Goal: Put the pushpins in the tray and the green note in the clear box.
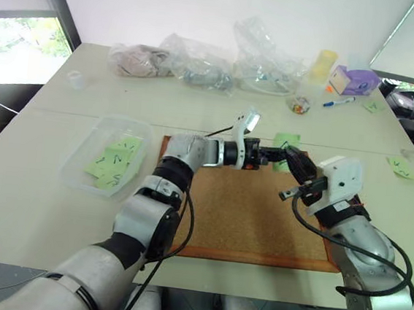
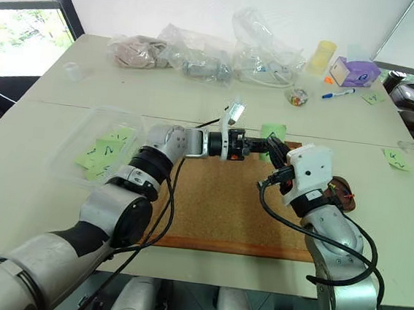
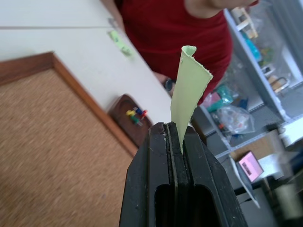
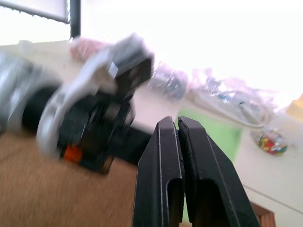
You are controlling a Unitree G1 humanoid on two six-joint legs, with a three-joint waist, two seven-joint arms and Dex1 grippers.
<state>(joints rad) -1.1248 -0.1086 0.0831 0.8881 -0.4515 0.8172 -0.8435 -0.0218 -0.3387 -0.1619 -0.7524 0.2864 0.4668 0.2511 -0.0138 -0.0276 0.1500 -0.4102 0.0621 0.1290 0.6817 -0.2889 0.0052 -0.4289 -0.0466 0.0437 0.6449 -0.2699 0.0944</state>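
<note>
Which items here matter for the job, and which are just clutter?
Job:
- green note, pinched in the left claw
- clear box
- tray
- pushpins in the tray
- cork board

Clutter:
- plastic bags
- purple tissue box
- yellow cup
- marker

The light green note (image 3: 189, 90) is seen edge-on and slightly curled, standing up from between two closed black fingers above the far edge of a cork board. The pushpins (image 3: 134, 115), with yellow, blue, red and green heads, are gathered in the tray (image 3: 124, 124), a small dark brown glossy dish set just beside the board's right edge. The clear box (image 1: 81, 163), shallow and rounded at the corners, is placed on the table left of the board and already contains several green notes.
</note>
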